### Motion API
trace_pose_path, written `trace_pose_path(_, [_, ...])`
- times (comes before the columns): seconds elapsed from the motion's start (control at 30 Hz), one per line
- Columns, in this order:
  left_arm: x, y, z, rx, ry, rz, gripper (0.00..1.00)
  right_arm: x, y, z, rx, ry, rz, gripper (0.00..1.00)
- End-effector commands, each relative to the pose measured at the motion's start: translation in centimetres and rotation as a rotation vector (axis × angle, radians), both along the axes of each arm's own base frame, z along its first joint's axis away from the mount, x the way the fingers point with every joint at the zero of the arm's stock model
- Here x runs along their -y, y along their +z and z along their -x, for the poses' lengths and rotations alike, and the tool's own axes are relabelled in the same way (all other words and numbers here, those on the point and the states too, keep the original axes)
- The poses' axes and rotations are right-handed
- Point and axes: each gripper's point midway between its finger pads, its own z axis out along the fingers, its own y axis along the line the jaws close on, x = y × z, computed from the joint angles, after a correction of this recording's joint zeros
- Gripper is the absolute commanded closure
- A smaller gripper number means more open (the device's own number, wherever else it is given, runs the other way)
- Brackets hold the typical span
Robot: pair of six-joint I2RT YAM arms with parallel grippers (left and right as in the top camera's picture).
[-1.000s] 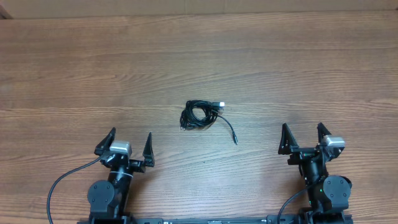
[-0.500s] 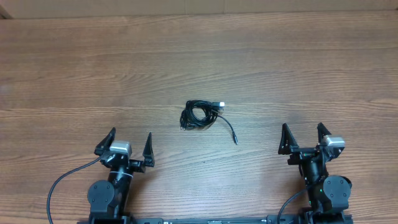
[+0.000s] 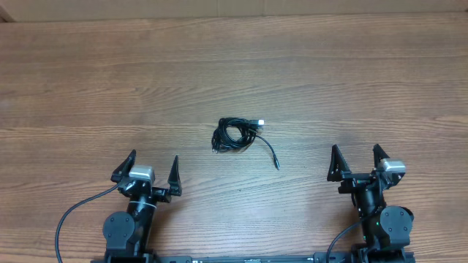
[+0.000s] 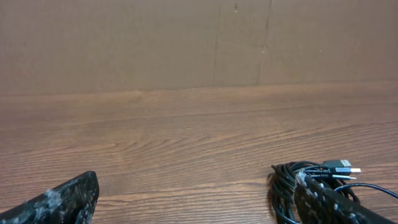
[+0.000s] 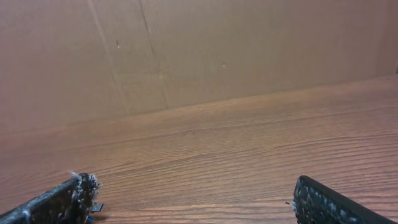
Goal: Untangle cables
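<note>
Overhead, I see my left hand [image 3: 152, 166] and right hand [image 3: 357, 161] spread wide and holding nothing. Both arms sit low at the near edge, pointing far. The cables [image 3: 234, 136] lie bundled mid-table [image 3: 329, 88], well apart from both. Left wrist: the bundle shows low right, untouched. Right wrist: hand spread above the table.
</note>
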Motion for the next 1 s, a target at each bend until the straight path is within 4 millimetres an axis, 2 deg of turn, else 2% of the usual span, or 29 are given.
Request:
trace_pose_path(0.0, [0.0, -0.1, 0.0, 0.001, 0.001, 0.007, 0.01, 0.0, -0.2, 0.0, 0.004, 0.001, 0.001, 0.00])
trace_pose_path(0.57, [0.0, -0.1, 0.0, 0.000, 0.000, 0.007, 0.01, 0.0, -0.2, 0.0, 0.004, 0.002, 0.000, 0.00])
trace_pose_path(0.77, [0.0, -0.1, 0.0, 0.000, 0.000, 0.008, 0.00, -1.0, -0.1, 0.1, 0.007, 0.058, -0.003, 0.00])
trace_pose_path(0.97, [0.0, -0.1, 0.0, 0.000, 0.000, 0.008, 0.00, -1.0, 0.0, 0.1, 0.009, 0.061, -0.004, 0.00])
